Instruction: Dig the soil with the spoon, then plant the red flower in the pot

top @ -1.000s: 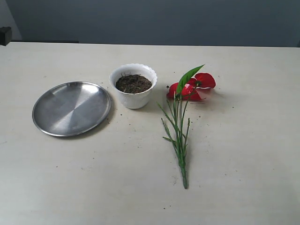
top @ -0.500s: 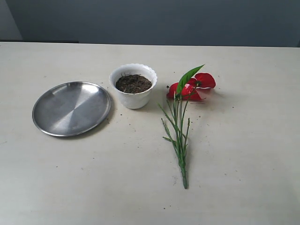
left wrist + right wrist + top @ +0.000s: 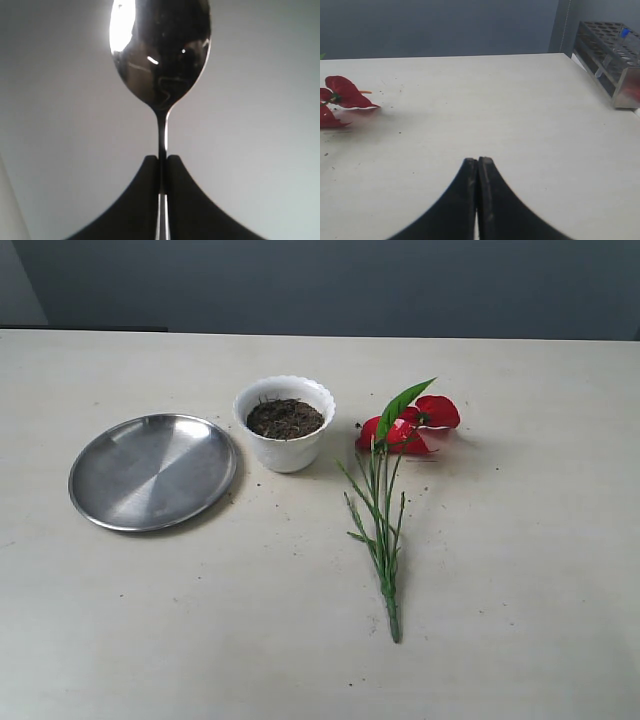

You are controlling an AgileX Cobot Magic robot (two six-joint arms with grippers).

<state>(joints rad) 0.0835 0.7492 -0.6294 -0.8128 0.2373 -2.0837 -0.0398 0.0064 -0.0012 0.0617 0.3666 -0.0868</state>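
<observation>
change: a dark item at the upper-left edge of the exterior view one sec ago is out of frame now. pot, plate and flower pos. are unchanged.

left gripper (image 3: 161, 159) is clamped on the thin handle of the small shiny silver metal spoon (image 3: 160, 55). only plain grey shows behind the spoon, no table. right gripper (image 3: 478, 161) has its jaws shut together, empty, over the pale table (image 3: 500, 570).

the small white scalloped pot (image 3: 285, 448) stands just beside the round steel plate (image 3: 150, 472). dark brown crumbly soil (image 3: 285, 418) fills it, looks undug. the artificial red flower w/ green leaf and stems (image 3: 405, 425) lies flat, right of the pot, not touching.

meaning — spoon is in hand but away from the pot. dig step prob. not yet begun; flower is unplanted.
</observation>
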